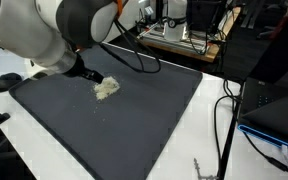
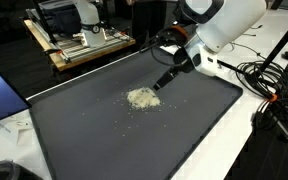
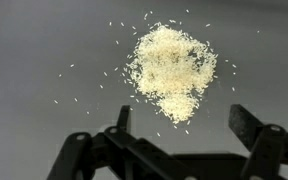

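Off-white loose grains in a small rice-like heap [image 3: 172,70] lie around the middle of the dark grey flat mat [image 1: 144,120]. Judged light and non-cohesive, they would scatter easily and offer no firm grip point. The black two-finger gripper [image 3: 181,115] hovers above the heap's edge, fingers spread wide and empty. The tips do not touch the mat.
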Robot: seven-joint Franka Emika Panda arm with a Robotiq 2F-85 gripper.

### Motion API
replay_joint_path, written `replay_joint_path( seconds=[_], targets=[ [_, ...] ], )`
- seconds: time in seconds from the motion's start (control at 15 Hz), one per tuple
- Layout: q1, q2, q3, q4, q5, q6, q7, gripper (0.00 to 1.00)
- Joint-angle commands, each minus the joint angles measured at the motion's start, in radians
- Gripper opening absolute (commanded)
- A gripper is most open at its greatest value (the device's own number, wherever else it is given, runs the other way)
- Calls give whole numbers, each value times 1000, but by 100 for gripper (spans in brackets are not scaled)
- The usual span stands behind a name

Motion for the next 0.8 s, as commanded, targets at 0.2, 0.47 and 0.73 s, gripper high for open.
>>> replay_joint_path(
  seconds=[0.2,0.47,0.73],
  targets=[
    [35,2,-12,-1,1,52,200,100],
    [35,-11,-16,-58,-2,127,300,100],
    [52,-48,-28,-145,-9,195,436,100]
  ],
)
